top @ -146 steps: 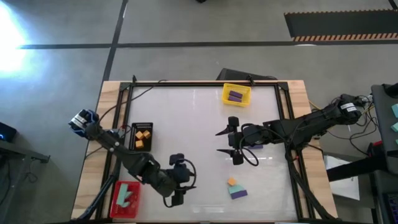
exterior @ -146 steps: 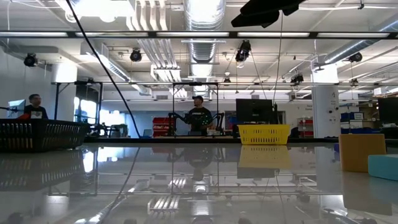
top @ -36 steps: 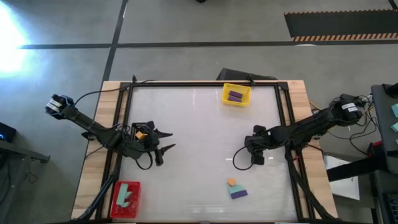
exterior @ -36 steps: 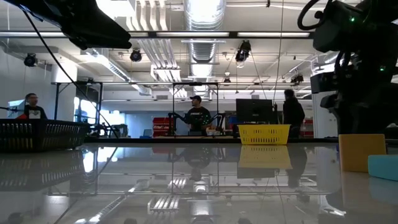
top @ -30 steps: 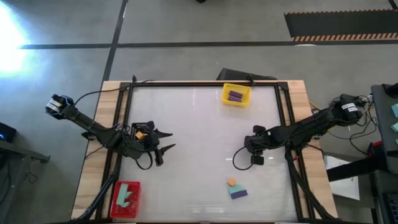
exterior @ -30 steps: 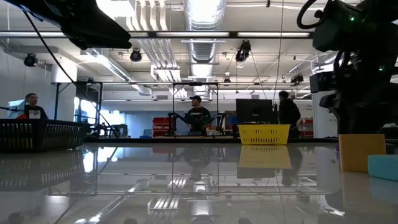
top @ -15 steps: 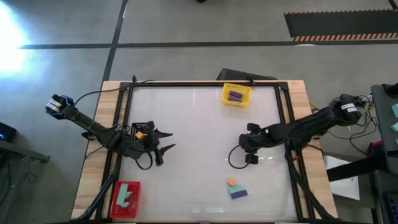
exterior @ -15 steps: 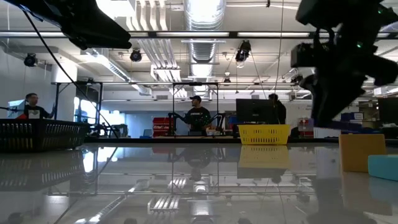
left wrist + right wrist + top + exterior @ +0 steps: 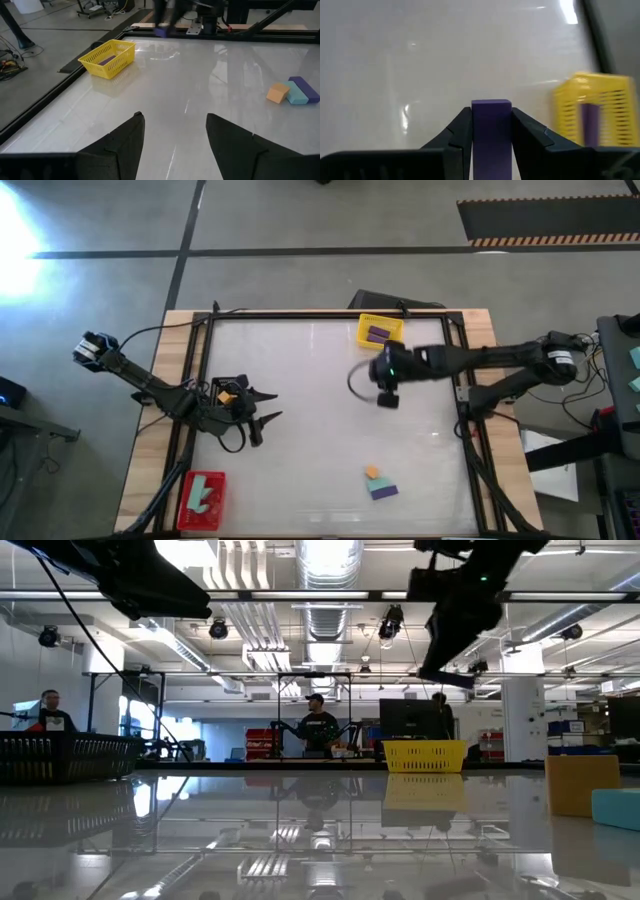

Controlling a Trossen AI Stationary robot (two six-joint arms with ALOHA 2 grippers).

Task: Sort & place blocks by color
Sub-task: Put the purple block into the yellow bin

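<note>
Presumably light and rigid, purple bar (image 9: 491, 131) sits clamped across flat sides in right end effector (image 9: 491, 125), centre frame.

A large open industrial lab, with exposed ceiling ducts (image 9: 325, 565), hanging lights, concrete floor (image 9: 300, 220), monitors (image 9: 405, 720) and people (image 9: 320, 725) at distant workbenches.

Dark arms (image 9: 480, 360) (looped black cables).
</note>
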